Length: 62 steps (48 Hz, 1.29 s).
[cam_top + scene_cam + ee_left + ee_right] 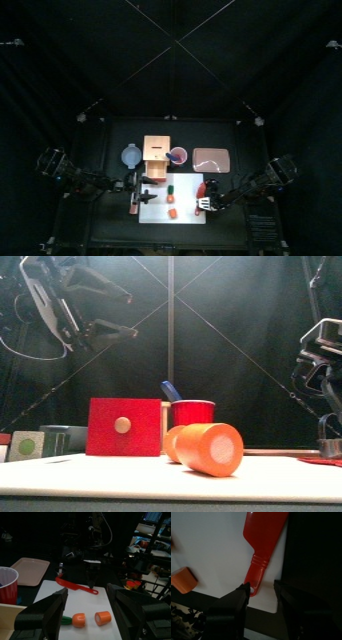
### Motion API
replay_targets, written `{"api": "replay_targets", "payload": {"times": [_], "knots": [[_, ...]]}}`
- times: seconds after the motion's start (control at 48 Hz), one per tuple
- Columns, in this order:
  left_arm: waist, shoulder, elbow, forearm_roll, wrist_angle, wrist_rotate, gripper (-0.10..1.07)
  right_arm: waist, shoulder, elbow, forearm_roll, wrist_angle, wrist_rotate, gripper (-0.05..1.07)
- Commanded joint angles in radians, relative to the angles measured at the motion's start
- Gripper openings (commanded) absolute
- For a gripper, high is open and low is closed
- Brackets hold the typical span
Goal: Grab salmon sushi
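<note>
The salmon sushi (173,213) is a small orange-pink oblong piece with a whitish part. It lies at the white mat's (187,216) left edge in the top view. My left gripper (136,189) hovers right beside it, and its jaws stand wide open and empty in the left wrist view (87,590). That view shows no sushi, only two rounder orange pieces (102,617) ahead of the jaws. My right gripper (207,205) hangs low over the mat's right side. Its jaws (262,591) stand slightly apart beside the handle of a long red utensil (261,542).
A tan wooden box (159,160), a red cup (178,155) and a pink tray (211,158) line the table's back. A grey-blue item (130,155) sits at the back left. A round orange piece (209,449) stands close to the front edge.
</note>
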State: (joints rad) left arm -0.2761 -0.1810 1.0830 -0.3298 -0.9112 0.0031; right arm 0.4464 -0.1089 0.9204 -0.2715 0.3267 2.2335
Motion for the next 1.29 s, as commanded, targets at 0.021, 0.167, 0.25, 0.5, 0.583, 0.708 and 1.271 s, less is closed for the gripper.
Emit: {"api": "replay_targets", "payload": {"times": [0.021,0.167,0.25,0.5,0.583,0.708,1.271], "knots": [[0.002,0.011,-0.017,0.0,-0.011,0.003,0.96,-0.003,-0.023,-0.005,-0.034,-0.003,-0.003,0.8],[-0.002,0.034,-0.026,0.011,-0.008,0.005,0.96,-0.005,-0.048,-0.017,-0.083,0.002,-0.003,0.8],[0.0,0.04,-0.028,0.015,-0.008,0.005,0.96,-0.005,-0.061,-0.029,-0.12,0.009,-0.003,0.8],[0.011,0.034,-0.044,0.003,-0.011,0.0,0.96,-0.006,-0.123,-0.069,-0.296,0.018,-0.012,0.8],[0.015,0.032,-0.051,-0.023,-0.006,0.002,0.95,-0.014,-0.156,-0.077,-0.382,0.02,-0.028,0.8],[0.015,0.029,-0.052,-0.054,0.028,0.003,0.95,-0.035,-0.204,-0.071,-0.509,0.035,-0.084,0.8],[0.063,-0.04,-0.233,-0.02,0.491,0.163,0.95,-0.213,-0.365,-0.138,-0.707,0.058,-0.877,0.79]]}}
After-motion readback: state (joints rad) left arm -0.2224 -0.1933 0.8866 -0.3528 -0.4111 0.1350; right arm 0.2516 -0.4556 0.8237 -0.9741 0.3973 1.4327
